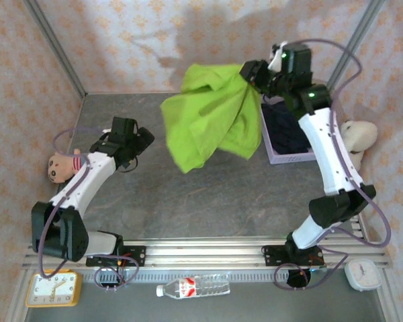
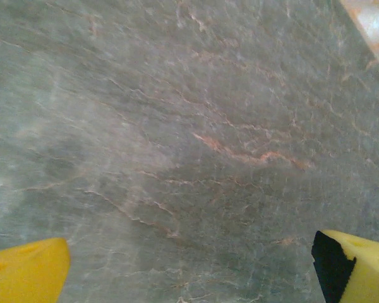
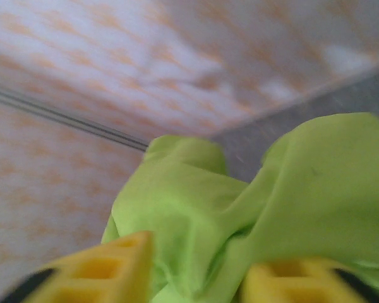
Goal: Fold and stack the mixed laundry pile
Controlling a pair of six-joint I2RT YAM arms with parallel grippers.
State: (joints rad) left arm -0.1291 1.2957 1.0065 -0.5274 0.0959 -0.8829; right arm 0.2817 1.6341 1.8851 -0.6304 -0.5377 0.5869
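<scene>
We saw the lime-green garment point(image 1: 211, 117) aloft over the table point(image 1: 242, 194), bunched between the parted fingers of the right gripper point(image 1: 250, 72); whether it was clamped, we could not tell. The left gripper point(image 1: 146, 141) hung open, well apart.

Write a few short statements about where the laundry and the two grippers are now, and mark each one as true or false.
1. The lime-green garment lies flat on the table. False: it is up in the air, at the right gripper.
2. The left gripper is open above bare table. True.
3. The navy garment is inside the lavender basket. True.
4. The water bottle stands upright. False: it lies on its side.
</scene>
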